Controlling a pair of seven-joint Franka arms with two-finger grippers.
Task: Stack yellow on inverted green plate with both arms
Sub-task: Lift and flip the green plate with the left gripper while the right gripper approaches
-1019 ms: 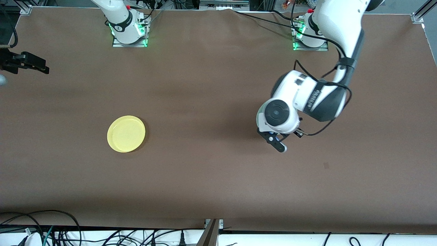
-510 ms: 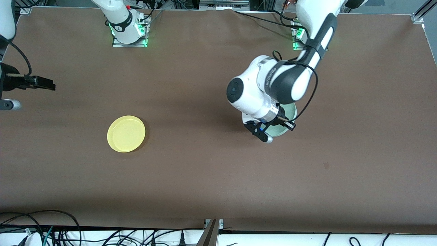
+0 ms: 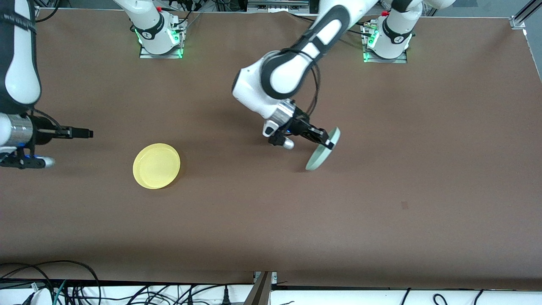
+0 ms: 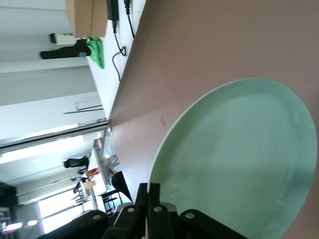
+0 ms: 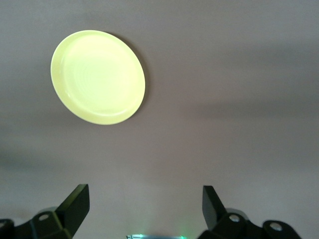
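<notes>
The yellow plate (image 3: 156, 165) lies flat, rim up, toward the right arm's end of the table; it also shows in the right wrist view (image 5: 98, 77). My left gripper (image 3: 328, 143) is shut on the rim of the pale green plate (image 3: 320, 154) and holds it tipped steeply on edge over the middle of the table. In the left wrist view the green plate (image 4: 239, 159) fills the lower right of the picture, with the gripper (image 4: 154, 191) pinching its rim. My right gripper (image 3: 84, 134) is open and empty (image 5: 144, 204), beside the yellow plate and apart from it.
Brown table (image 3: 271, 220) with both arm bases (image 3: 160, 38) along its edge farthest from the front camera. Cables hang below the near edge (image 3: 63, 284). A small dark mark (image 3: 404, 205) lies toward the left arm's end.
My left arm has swung toward the middle of the table, lifting the green plate and tipping it on edge. My right arm has moved in toward the yellow plate.
</notes>
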